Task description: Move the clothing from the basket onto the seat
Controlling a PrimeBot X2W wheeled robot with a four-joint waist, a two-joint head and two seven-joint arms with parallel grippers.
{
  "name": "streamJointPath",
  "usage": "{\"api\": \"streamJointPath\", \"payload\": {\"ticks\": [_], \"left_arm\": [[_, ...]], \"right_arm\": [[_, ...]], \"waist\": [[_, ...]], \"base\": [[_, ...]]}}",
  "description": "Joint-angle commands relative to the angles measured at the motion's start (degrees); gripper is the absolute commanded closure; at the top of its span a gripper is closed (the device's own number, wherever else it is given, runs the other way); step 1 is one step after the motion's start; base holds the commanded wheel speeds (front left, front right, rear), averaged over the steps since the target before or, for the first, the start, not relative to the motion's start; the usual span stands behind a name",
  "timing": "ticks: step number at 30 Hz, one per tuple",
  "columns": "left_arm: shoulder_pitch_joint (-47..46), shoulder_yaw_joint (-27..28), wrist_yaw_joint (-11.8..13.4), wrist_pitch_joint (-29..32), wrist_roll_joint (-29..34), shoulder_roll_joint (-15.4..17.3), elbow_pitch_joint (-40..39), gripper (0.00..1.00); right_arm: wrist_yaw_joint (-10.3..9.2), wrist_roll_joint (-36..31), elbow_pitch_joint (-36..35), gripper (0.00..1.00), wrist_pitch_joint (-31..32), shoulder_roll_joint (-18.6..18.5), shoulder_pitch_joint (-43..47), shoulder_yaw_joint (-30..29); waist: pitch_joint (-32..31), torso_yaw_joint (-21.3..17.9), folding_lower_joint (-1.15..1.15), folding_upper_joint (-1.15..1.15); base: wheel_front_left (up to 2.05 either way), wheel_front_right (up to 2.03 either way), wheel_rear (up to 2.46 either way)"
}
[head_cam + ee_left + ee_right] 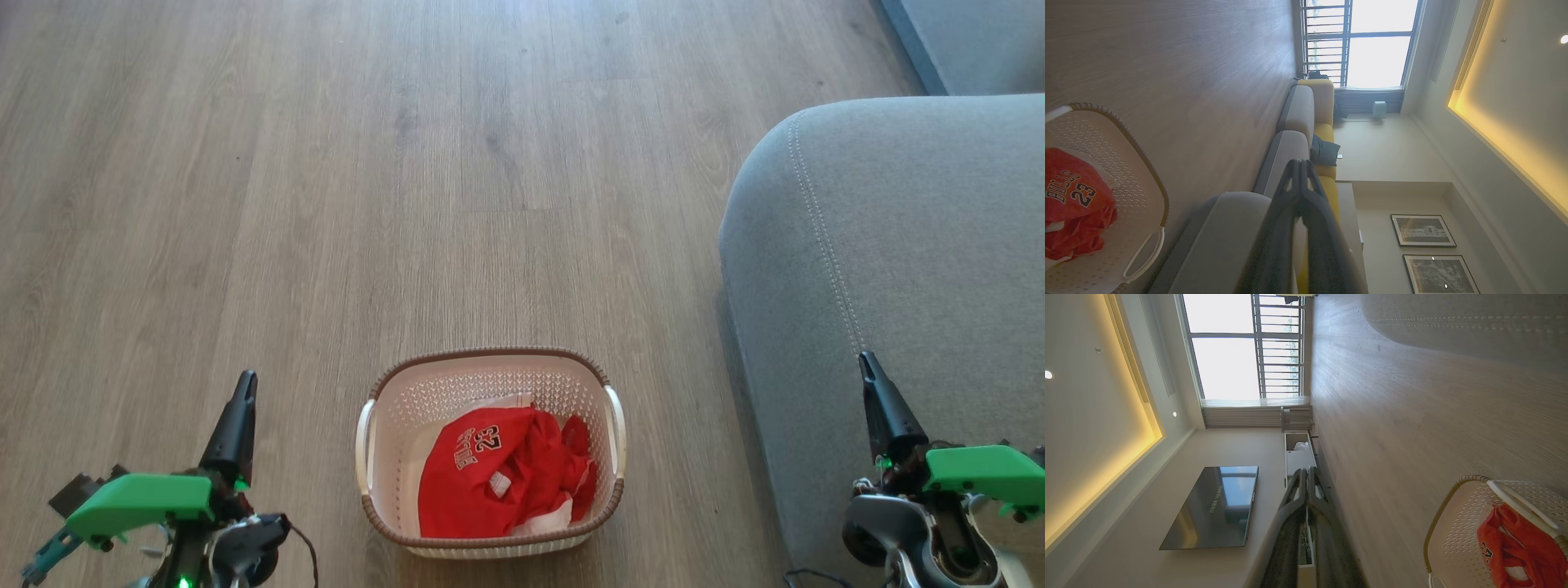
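- The clothing lies heaped in the basket on the floor, between the two grippers.
- The left gripper, fingers pressed together, is nearer to it; the right gripper, fingers also together, is by the seat at right.

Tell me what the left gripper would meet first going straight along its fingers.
Nothing close. The left gripper, shut, aims level over the floor, past the basket. Its tips line up with a farther grey couch cushion, so that likely comes first; depth is unclear.
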Motion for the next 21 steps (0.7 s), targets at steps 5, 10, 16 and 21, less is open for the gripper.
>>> {"api": "streamJointPath", "payload": {"ticks": [5,10,16,21], "left_arm": [[-2.7,1.8,-0.5,0.4,0.1,0.5,-1.9,1.00],[-2.7,1.8,-0.5,0.4,0.1,0.5,-1.9,1.00],[-2.7,1.8,-0.5,0.4,0.1,0.5,-1.9,1.00],[-2.7,1.8,-0.5,0.4,0.1,0.5,-1.9,1.00]], "right_arm": [[0.05,-0.5,-2.2,1.00,0.3,-0.2,-3.0,1.0],[0.05,-0.5,-2.2,1.00,0.3,-0.2,-3.0,1.0],[0.05,-0.5,-2.2,1.00,0.3,-0.2,-3.0,1.0],[0.05,-0.5,-2.2,1.00,0.3,-0.2,-3.0,1.0]], "waist": [[0.0,0.0,0.00,0.00],[0.0,0.0,0.00,0.00],[0.0,0.0,0.00,0.00],[0.0,0.0,0.00,0.00]], "base": [[0.00,0.00,0.00],[0.00,0.00,0.00],[0.00,0.00,0.00],[0.00,0.00,0.00]]}}
